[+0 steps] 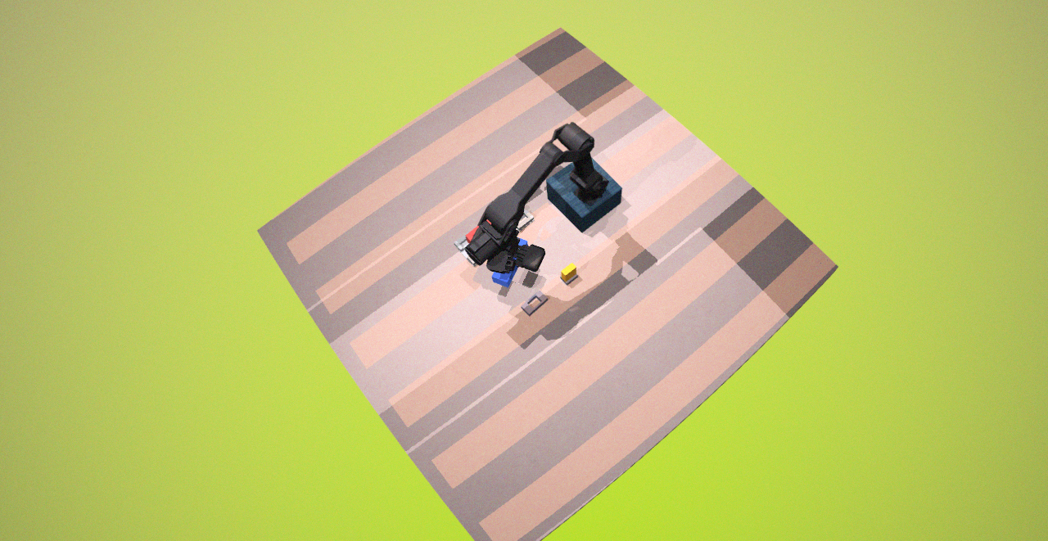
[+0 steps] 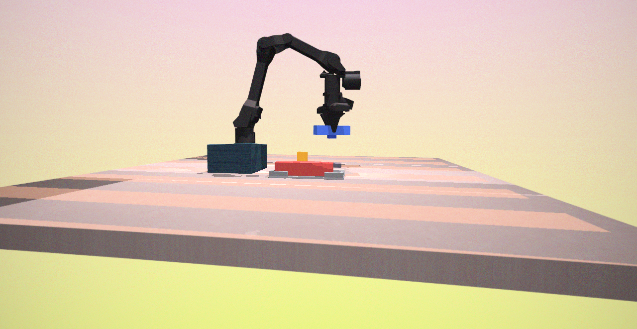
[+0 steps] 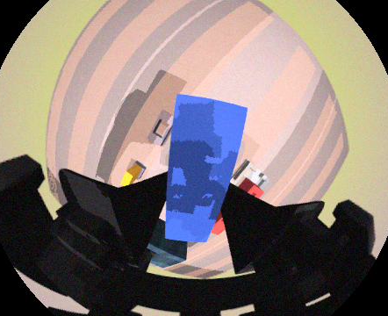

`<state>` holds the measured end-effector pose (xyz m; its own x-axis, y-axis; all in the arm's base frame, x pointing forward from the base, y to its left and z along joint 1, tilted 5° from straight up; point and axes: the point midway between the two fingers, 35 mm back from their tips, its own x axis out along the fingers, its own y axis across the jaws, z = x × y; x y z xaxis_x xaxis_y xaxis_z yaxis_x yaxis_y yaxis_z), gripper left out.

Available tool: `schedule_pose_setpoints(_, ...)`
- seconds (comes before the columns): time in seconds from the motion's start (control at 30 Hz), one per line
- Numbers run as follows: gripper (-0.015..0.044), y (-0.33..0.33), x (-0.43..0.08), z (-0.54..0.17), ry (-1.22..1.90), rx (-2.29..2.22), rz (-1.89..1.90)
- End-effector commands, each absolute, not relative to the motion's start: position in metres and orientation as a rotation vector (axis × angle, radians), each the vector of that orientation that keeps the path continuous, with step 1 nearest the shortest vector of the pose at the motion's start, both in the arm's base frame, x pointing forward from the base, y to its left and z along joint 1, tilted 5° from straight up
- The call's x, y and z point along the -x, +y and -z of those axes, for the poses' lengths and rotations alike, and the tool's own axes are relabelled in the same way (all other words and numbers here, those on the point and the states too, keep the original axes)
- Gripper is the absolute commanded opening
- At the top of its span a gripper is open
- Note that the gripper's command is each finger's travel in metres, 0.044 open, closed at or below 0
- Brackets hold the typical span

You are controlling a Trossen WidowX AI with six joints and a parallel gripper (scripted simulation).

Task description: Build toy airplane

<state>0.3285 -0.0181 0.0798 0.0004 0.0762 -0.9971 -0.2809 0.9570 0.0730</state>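
Observation:
My gripper (image 1: 517,259) (image 2: 334,129) (image 3: 196,178) is shut on the blue wing (image 1: 503,277) (image 2: 320,130) (image 3: 198,167) and holds it level in the air, its tab pointing down in the exterior view. The red fuselage (image 1: 472,234) (image 2: 303,168) (image 3: 251,187) lies low in the grey cradle (image 2: 334,175), lower than the wing; the arm covers much of it in the top view. Its sockets are hidden. The yellow tail fin (image 1: 568,271) (image 2: 302,156) (image 3: 130,175) stands upright in a small holder, apart from the fuselage.
A small grey rectangular frame (image 1: 526,309) lies on the table near the tail fin, with nothing in it. The dark teal block (image 1: 584,204) (image 2: 231,158) (image 3: 169,246) under the arm's base stands near the cradle's other end.

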Motion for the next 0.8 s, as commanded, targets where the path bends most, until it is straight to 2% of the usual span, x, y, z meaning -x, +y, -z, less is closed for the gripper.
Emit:
schedule_pose_setpoints(0.0,0.0000,-0.029,-0.325,-0.079,1.538,0.208,-0.318)
schedule_pose_setpoints(0.77,0.0000,-0.094,-0.291,-0.062,1.471,0.522,-0.616)
